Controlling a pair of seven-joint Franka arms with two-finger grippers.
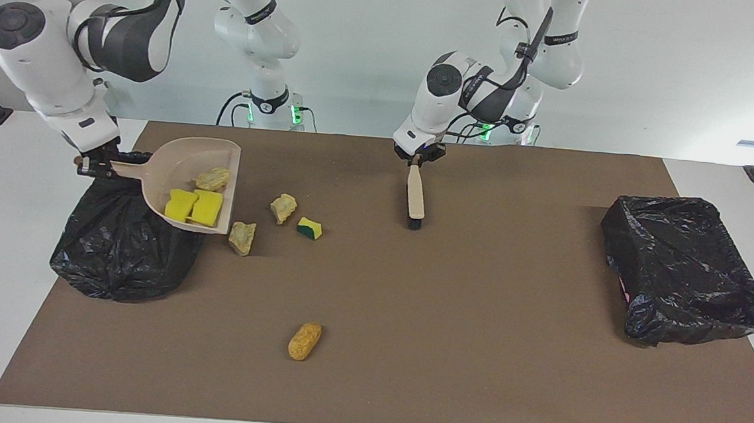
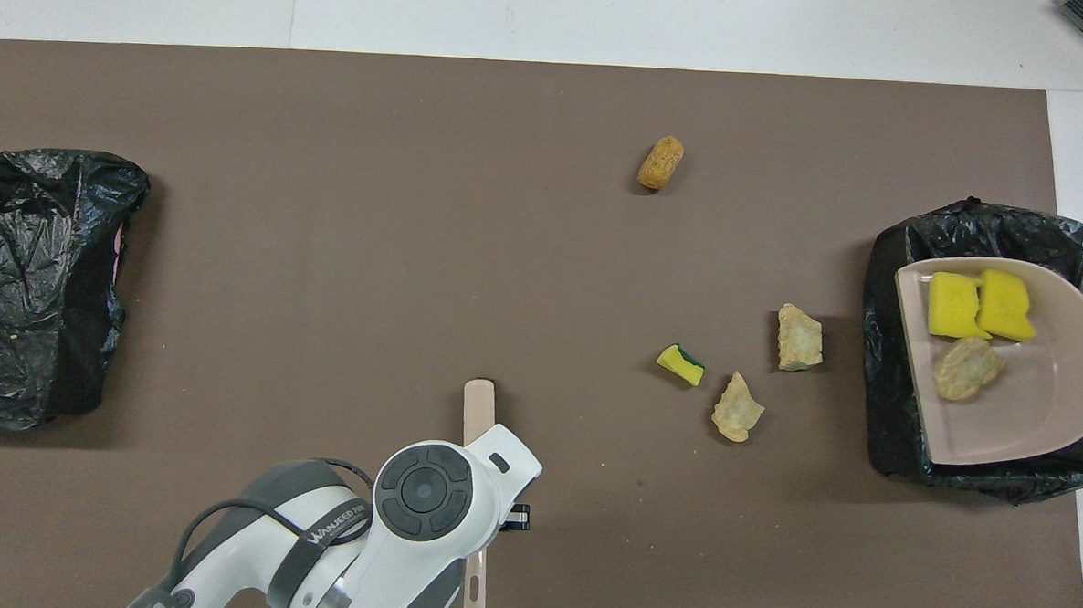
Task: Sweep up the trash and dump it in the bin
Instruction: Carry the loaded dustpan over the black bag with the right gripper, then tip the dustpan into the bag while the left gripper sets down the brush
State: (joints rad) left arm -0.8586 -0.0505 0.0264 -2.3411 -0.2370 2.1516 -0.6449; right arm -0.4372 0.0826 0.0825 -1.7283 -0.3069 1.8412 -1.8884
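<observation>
A black-lined bin (image 1: 126, 240) stood at the right arm's end of the table. Over it the right gripper (image 1: 91, 165) clenched the handle of the beige dustpan (image 1: 183, 181), which carried three pieces of trash (image 1: 194, 205). Four more pieces lay on the brown mat (image 1: 407, 346) nearby. The left gripper (image 1: 415, 161) clamped the brush (image 1: 415, 197).
</observation>
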